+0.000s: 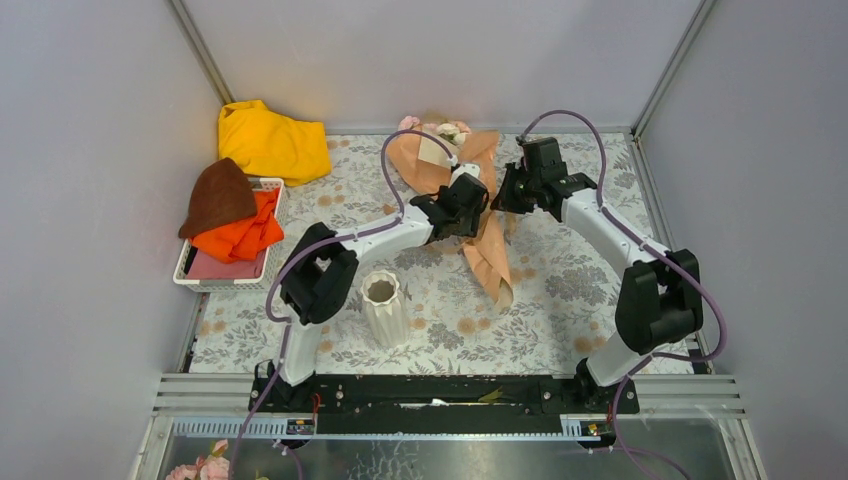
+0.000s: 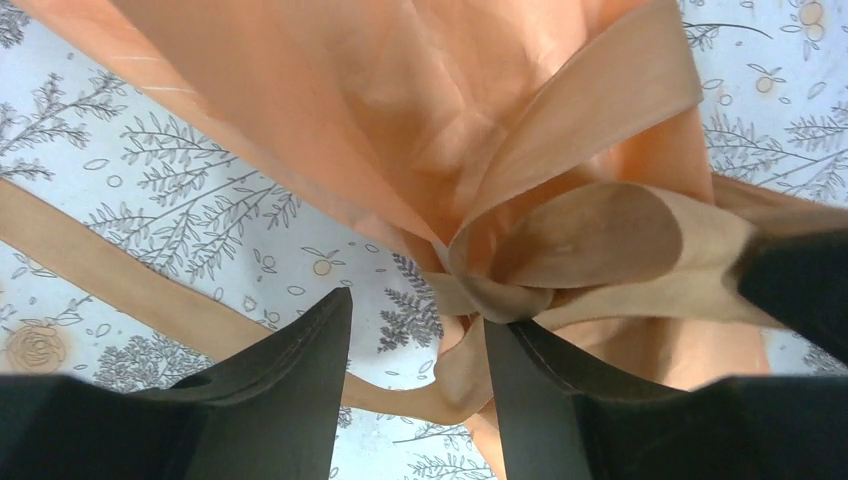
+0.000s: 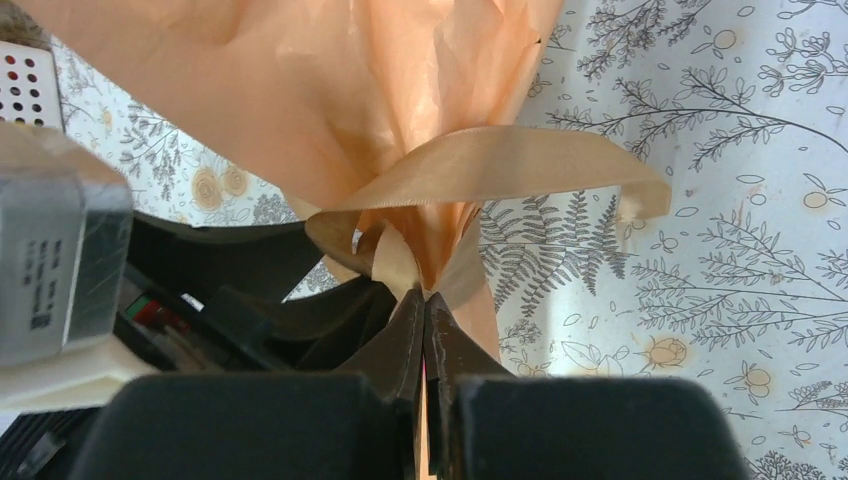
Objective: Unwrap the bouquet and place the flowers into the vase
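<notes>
The bouquet (image 1: pixel 440 165) lies on the flowered table at the back centre, its peach and tan paper tied at the neck by a tan ribbon bow (image 2: pixel 495 295). Pink and cream flowers (image 1: pixel 440 128) poke out of its far end. My left gripper (image 1: pixel 470 205) is open at the bow (image 3: pixel 500 165). In the left wrist view its fingers (image 2: pixel 418 310) straddle a ribbon tail just below the knot. My right gripper (image 1: pixel 507 190) comes from the other side, and in the right wrist view it (image 3: pixel 425 298) is shut on the tan ribbon of the bow. The ribbed white vase (image 1: pixel 383 305) stands upright near the left arm.
A yellow cloth (image 1: pixel 270 140) lies at the back left. A white basket (image 1: pixel 190 272) with orange and brown cloths sits against the left wall. Grey walls close in three sides. A metal rail (image 1: pixel 700 395) runs along the front, with tiny pink blooms (image 1: pixel 212 467) below it.
</notes>
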Robot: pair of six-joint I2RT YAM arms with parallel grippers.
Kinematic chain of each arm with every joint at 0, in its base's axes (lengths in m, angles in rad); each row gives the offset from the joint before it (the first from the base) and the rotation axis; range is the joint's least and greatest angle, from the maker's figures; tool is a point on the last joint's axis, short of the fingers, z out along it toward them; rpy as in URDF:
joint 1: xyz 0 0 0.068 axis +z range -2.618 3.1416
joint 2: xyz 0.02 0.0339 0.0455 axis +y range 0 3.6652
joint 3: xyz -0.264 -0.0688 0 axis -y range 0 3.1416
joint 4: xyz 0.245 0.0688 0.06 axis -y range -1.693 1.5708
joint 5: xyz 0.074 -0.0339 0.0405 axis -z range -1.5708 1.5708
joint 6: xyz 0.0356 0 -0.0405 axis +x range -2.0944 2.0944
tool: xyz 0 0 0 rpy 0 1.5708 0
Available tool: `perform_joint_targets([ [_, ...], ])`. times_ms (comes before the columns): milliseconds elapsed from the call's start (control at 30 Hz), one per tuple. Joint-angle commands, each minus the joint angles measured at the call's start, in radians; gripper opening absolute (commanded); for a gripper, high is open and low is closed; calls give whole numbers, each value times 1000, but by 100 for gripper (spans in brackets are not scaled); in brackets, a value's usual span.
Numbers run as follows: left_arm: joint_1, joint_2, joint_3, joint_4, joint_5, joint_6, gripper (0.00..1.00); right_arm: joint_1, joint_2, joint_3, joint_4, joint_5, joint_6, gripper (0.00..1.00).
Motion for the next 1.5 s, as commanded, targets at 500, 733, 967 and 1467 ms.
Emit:
perform_joint_targets([
  [500, -6, -20, 17, 108, -140, 25, 0, -3, -106, -22, 6, -28, 10, 0],
  [733, -5, -95, -64, 146, -156, 0, 0, -6, -107, -44, -34, 105, 0, 0],
  [967, 8, -130, -84, 130, -169, -27, 0, -37, -93, -77, -73, 224, 12, 0],
  [1467, 52, -182, -129, 98, -191, -101, 0, -119, -51, -158, -102, 314, 16, 3],
])
